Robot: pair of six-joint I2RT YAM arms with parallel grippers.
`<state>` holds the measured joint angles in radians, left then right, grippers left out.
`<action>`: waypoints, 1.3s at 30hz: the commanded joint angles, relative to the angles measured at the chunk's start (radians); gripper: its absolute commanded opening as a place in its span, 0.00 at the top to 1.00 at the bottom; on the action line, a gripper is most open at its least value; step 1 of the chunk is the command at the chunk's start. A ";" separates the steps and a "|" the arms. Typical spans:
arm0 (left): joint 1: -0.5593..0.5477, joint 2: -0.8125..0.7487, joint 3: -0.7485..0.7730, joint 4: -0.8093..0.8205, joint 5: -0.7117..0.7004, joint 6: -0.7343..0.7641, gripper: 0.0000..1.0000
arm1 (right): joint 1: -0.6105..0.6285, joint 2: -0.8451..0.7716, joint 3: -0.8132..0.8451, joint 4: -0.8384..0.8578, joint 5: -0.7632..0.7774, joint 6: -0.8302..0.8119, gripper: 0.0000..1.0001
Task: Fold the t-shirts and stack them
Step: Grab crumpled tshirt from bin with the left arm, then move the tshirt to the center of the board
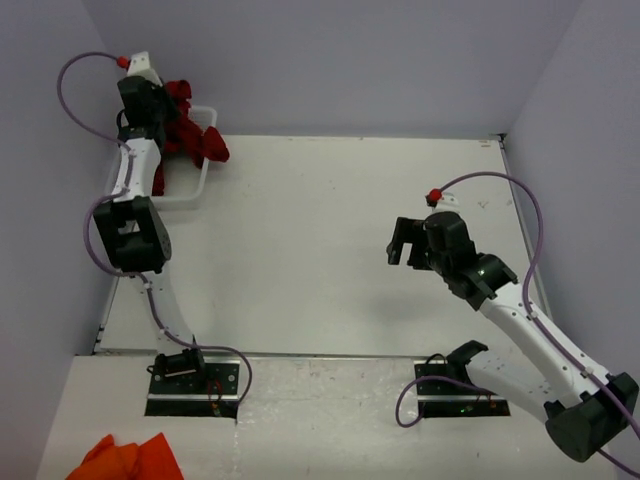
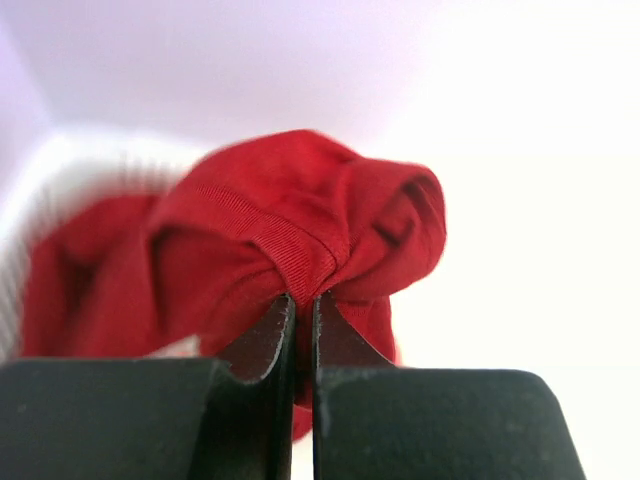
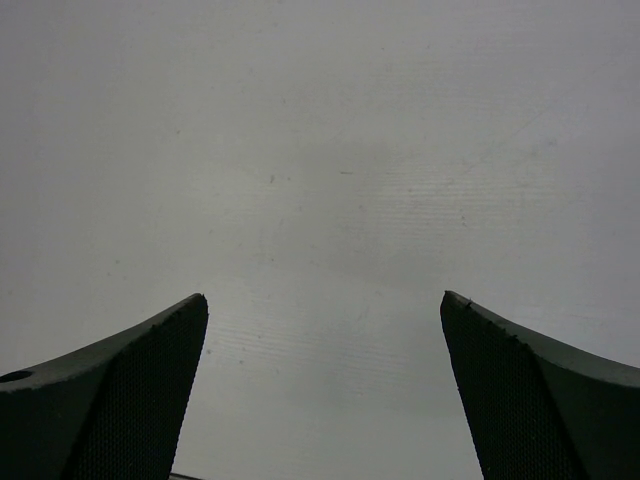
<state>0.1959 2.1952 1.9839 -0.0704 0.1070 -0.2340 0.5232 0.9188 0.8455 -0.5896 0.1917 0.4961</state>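
Worrying: my left pincer (image 2: pixel 300 303), clamping closed on a ribbed seam fold of the crumpled dark-red soft cotton t-shirt (image 2: pixel 300 210), is biting thin and likely slipping on lifting, or dragging the white slatted basket (image 1: pixel 207 165) holding it at the matte pale desk's (image 1: pixel 330 250) far-left corner. Right pincer (image 3: pixel 323 296) is hanging wide, empty.

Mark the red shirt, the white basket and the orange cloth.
red shirt (image 2: pixel 300 220), left wrist view, on the bunched fold at its middle.
white basket (image 1: pixel 207 172), top view, on its right rim.
orange cloth (image 1: pixel 130 458), top view, on its middle.
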 commanded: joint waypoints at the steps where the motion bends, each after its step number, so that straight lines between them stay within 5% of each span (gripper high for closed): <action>1: -0.027 -0.224 0.125 0.093 0.160 -0.041 1.00 | 0.003 0.018 0.024 0.025 0.147 0.055 0.01; 8: -0.069 -0.460 0.306 0.072 0.336 -0.109 1.00 | 0.003 0.057 0.020 0.024 0.213 0.084 0.01; 13: -0.078 -0.638 0.270 0.190 0.505 -0.293 1.00 | 0.001 0.045 0.021 0.005 0.316 0.131 0.01; 19: -0.222 -0.822 0.069 0.238 0.530 -0.387 1.00 | 0.001 0.054 0.058 0.007 0.414 0.127 0.01; 28: -0.296 -1.049 -0.467 0.224 0.499 -0.437 1.00 | 0.003 0.055 0.156 -0.016 0.407 0.110 0.01; 32: -0.302 -1.008 -0.650 0.175 0.433 -0.398 1.00 | 0.003 0.058 0.198 -0.007 0.283 0.047 0.01; 36: -0.343 -0.805 -0.785 0.225 0.392 -0.326 1.00 | 0.003 0.077 0.168 0.072 -0.133 -0.050 0.01; 39: -0.391 -0.654 -0.794 0.276 0.355 -0.262 1.00 | 0.027 0.170 0.168 0.067 -0.262 -0.059 0.01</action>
<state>-0.1574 1.4502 1.2098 0.1341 0.5175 -0.5819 0.5274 1.0092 1.0039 -0.5579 0.1894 0.4950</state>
